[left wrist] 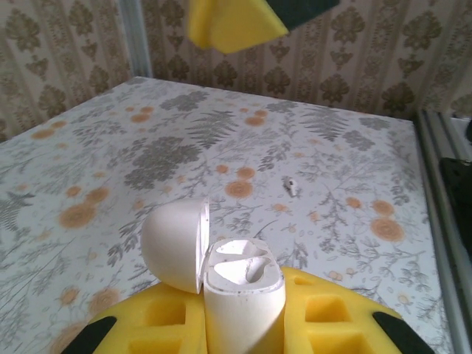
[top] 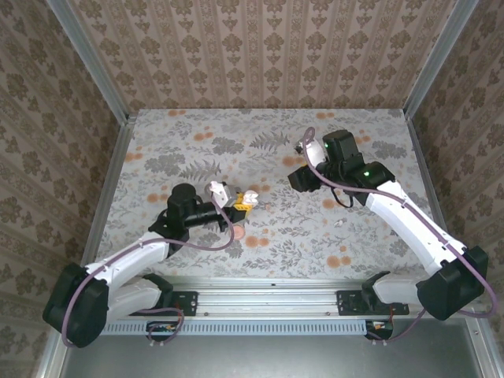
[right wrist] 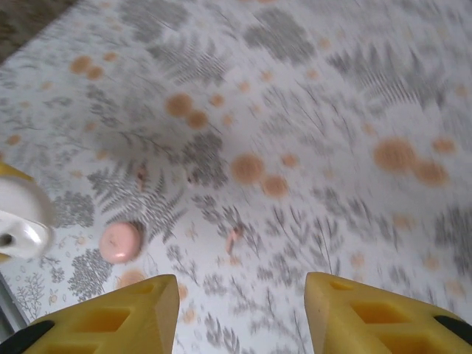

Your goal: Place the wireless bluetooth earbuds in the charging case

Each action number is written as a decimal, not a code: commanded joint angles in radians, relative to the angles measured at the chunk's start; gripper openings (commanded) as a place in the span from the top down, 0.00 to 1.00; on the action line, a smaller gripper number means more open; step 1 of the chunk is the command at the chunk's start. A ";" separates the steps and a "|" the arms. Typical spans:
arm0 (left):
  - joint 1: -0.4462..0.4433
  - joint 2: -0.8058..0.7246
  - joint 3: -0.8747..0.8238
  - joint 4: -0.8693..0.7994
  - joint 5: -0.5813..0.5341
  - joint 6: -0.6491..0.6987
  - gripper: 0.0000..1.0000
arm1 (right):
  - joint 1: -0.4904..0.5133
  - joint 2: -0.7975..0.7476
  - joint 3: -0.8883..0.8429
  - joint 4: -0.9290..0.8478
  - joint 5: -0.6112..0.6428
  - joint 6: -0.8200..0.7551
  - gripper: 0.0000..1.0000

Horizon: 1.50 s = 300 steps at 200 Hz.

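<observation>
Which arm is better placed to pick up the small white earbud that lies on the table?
Right. The right gripper is open and empty above the table, and the earbud lies on that arm's side. The left gripper is shut on the open charging case, so it should probably just hold that.

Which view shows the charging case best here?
Left wrist: the charging case sits close up, lid open, clamped in the left tool. Top external shows it as a tiny white speck at that tool's tip; right wrist catches part of it at the left edge.
</observation>
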 commanded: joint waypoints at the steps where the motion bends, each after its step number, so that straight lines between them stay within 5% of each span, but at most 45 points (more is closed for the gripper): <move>1: 0.024 -0.047 -0.016 0.064 -0.093 -0.038 0.86 | -0.012 0.009 0.016 -0.136 0.089 0.177 0.51; 47: 0.200 -0.082 -0.037 0.099 -0.080 -0.168 0.86 | -0.015 0.086 0.054 -0.180 0.077 0.333 0.53; 112: 0.318 -0.181 -0.066 0.004 -0.182 -0.250 0.87 | 0.051 0.374 0.261 -0.255 0.065 0.527 0.54; 183: 0.423 -0.257 -0.071 -0.134 -0.339 -0.300 0.87 | 0.217 0.594 0.339 -0.083 0.230 1.230 0.46; 226: 0.456 -0.257 -0.030 -0.210 -0.382 -0.284 0.88 | 0.275 0.758 0.455 -0.080 0.211 1.636 0.49; 300: 0.493 -0.270 -0.032 -0.208 -0.376 -0.301 0.87 | 0.347 0.957 0.631 -0.168 0.186 1.963 0.54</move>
